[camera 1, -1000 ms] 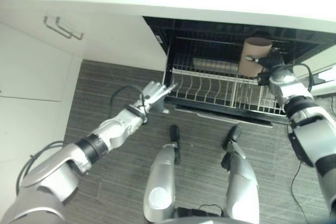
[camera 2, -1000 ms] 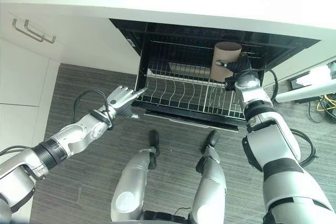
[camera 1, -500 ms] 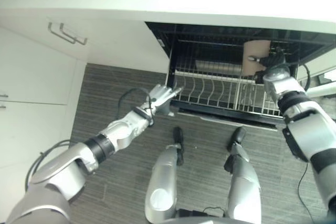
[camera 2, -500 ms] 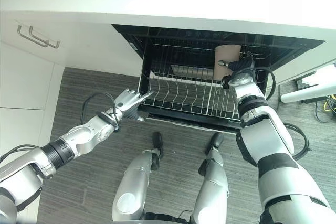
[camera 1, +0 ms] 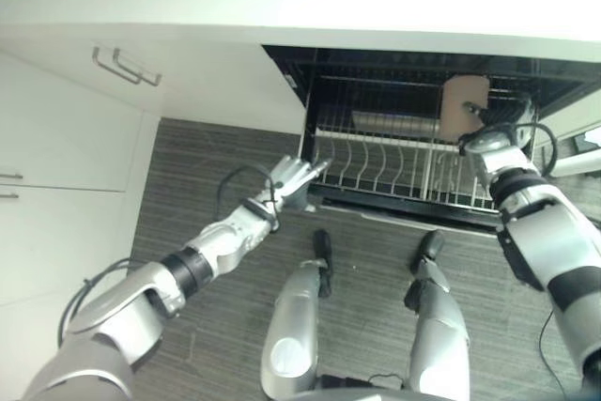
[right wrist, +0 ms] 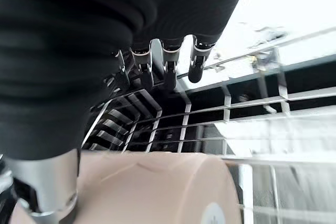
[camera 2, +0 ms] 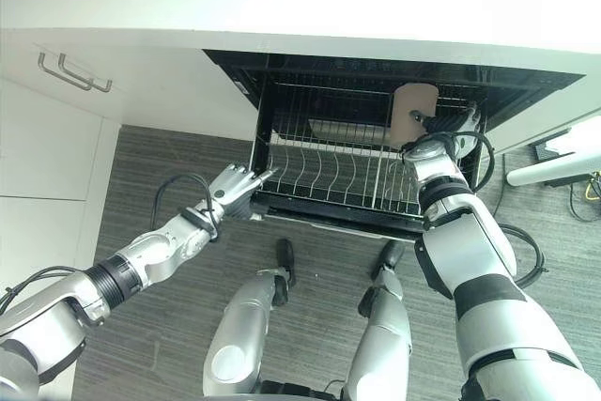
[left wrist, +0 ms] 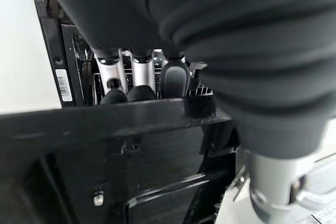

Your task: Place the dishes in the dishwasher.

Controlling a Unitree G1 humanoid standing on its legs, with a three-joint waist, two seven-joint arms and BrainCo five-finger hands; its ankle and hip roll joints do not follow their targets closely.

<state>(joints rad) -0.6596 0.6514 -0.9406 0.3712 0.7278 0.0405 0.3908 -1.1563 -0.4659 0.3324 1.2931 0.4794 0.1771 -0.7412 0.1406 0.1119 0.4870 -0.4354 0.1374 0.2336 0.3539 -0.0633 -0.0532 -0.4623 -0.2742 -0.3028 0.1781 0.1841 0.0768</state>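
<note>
Over on the left there's a white cabinet front (camera 1: 56,147) with a pair of bar handles (camera 1: 127,65) near its top, under the white countertop (camera 2: 310,7). The left arm stretches out low across the grey floor (camera 1: 207,176), and the left hand (camera 1: 293,178) sits right at the front left corner of the dishwasher (camera 2: 272,91) opening. Its fingers (left wrist: 131,77) are straight and relaxed, tips resting on the black front edge by the wire rack (camera 1: 385,161), not gripping anything.

On the right, the right arm is bent up and reaches into the rack's right end. The right hand (camera 2: 451,129) is open just over a tan cup (camera 2: 413,115), not holding it. The cup is a plain beige cylinder, smooth and matte, lying tilted on its side, in the rack's right end, inside the opening.
</note>
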